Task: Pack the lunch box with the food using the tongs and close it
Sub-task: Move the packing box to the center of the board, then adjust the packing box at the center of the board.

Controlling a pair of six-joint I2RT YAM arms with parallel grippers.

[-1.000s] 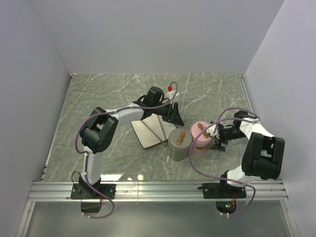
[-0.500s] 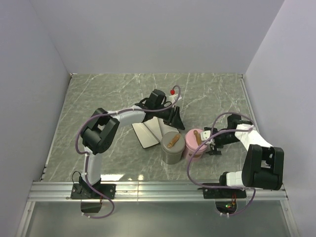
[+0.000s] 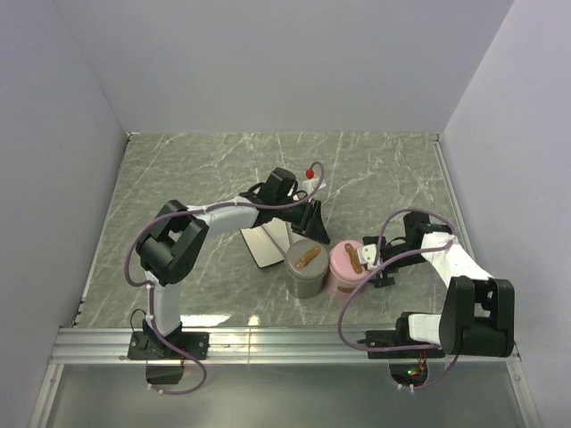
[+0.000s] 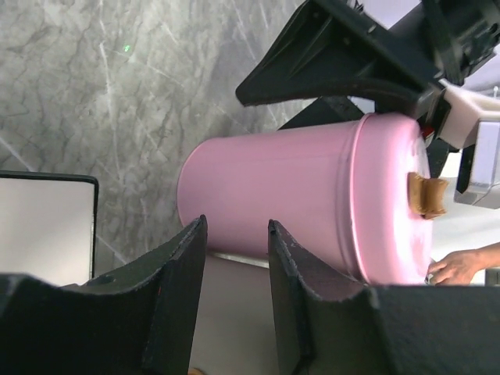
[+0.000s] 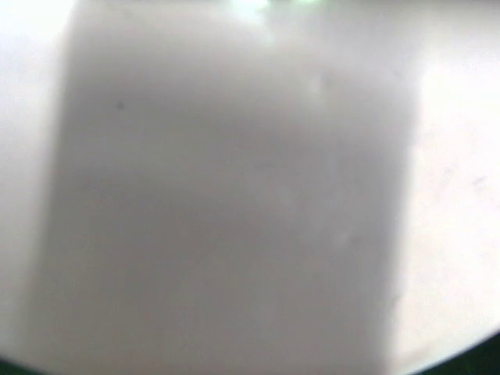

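Two round lunch box containers stand side by side mid-table, a grey one and a pink one. A brown handle lies across the grey one's lid. Another brown handle lies across the pink one's lid. My left gripper hangs just over the grey container's far edge, its jaws apart with nothing between them. My right gripper is closed round the pink container from the right; one of its black fingers lies along the far side. The right wrist view is a pale blur. The tongs are out of view.
A flat white panel with a dark rim lies on the marble table just left of the grey container. The table's raised edges run along the right and back. Purple cables loop beside both arms.
The right gripper has drawn the pink container left and nearer, and the grey container has shifted left with it. The left gripper has come nearer over the grey container, its jaws narrower.
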